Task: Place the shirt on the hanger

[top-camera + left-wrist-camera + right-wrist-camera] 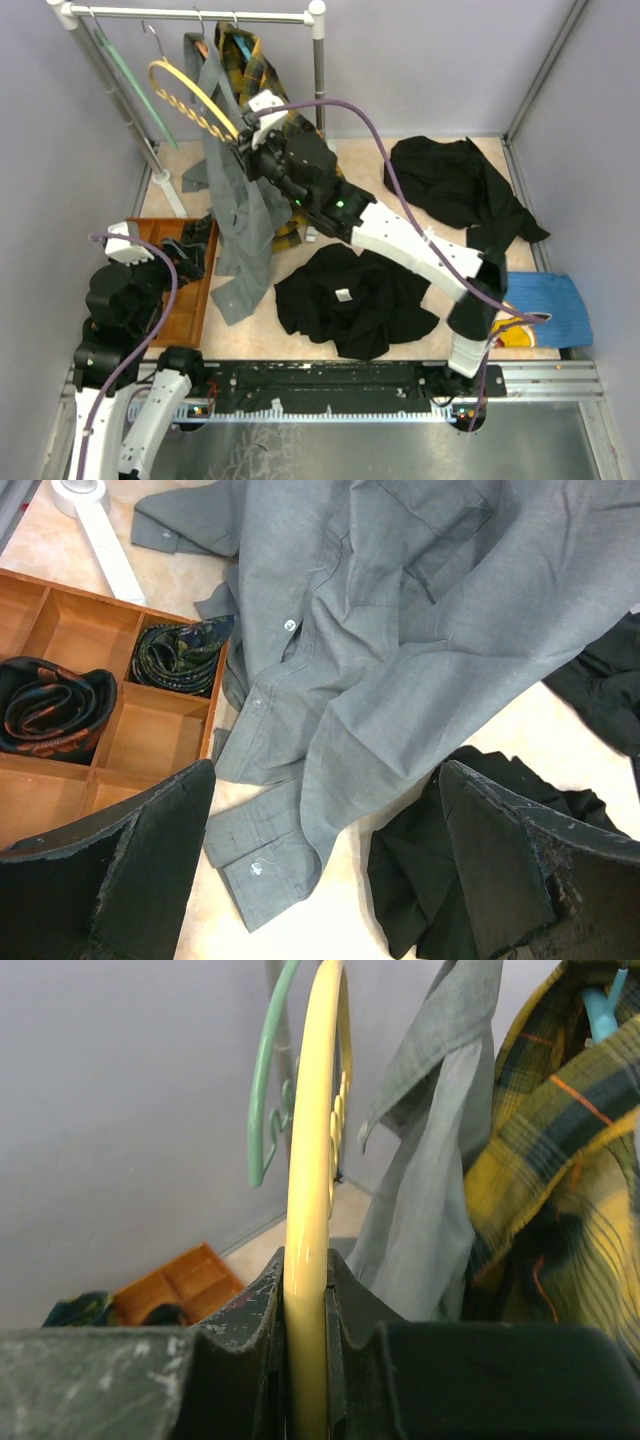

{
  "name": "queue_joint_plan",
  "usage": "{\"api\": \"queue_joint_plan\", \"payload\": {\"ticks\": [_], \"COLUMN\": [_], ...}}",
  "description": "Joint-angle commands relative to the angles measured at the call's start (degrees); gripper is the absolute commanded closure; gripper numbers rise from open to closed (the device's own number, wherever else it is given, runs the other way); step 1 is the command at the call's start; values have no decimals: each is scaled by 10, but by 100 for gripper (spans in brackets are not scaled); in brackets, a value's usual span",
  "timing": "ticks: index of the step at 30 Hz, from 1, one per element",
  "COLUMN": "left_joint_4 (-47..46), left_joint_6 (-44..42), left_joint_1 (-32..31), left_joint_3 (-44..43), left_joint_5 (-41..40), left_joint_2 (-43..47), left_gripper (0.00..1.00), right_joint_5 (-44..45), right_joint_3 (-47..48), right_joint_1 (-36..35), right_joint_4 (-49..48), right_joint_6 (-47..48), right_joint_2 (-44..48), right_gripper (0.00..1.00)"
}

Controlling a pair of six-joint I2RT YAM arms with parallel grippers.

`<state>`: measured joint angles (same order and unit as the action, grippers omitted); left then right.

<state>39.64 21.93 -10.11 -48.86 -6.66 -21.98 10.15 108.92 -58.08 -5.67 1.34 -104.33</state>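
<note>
— While the shirt [352,298] lies crumpled on the worktop [258,338], can the job be called even half done?

— Hardly. By the look of things, only the fetching of the hanger [308,1160] is in hand. The right fingers [250,1330] are clamped on its yellow bar, one on each side, up by the rail [200,14]. Whether its hook sits on that rail cannot be made out.

— And the shirt itself?

— It is a black heap at the near middle of the worktop, its white label showing, well apart from the hanger. No part of it is on the bar. The hanger has to reach it, and both shoulders have to go over the bar, so most of the work seems left.

— How does the right arm stand?

— It is stretched far forward and leftward, crossing above the shirt, with its wrist raised beside the grey shirt [450,630] and the plaid shirt [560,1160]. A green hanger [262,1110] hangs just beside the yellow one.

— The left arm?

— It is folded at the near left corner, wrist tipped down by the wooden tray [150,735]. The left fingers [150,860] stand wide apart and hold nothing, with the grey shirt's cuff below and between them.
</note>
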Motion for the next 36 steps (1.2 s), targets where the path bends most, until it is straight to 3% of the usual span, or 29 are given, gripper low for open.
{"api": "queue_joint_plan", "payload": {"ticks": [1,7,11,17,24,36], "left_joint_4": [-32,-59,-63,-93,-114,-174], "left_joint_6": [-20,-74,-79,-109,-132,-166], "left_joint_1": [1,2,2,2,2,2], "left_joint_3": [9,-2,-39,-83,-120,-199], "left_joint_5": [16,108,144,206,296,539], "left_joint_2": [23,38,43,26,9,-115], "left_gripper": [1,1,1,1,1,10], "right_joint_5": [-11,-32,-14,0,-2,-206], "right_joint_3": [-84,-230,-241,-313,-319,-370], "right_joint_1": [-18,-24,-30,-31,-31,-31], "right_joint_4": [-67,-58,79,177,338,380], "right_joint_6": [-12,-62,-89,-97,-109,-127], "right_joint_2": [137,270,344,479,582,750], "right_gripper": [100,100,100,100,100,100]}}
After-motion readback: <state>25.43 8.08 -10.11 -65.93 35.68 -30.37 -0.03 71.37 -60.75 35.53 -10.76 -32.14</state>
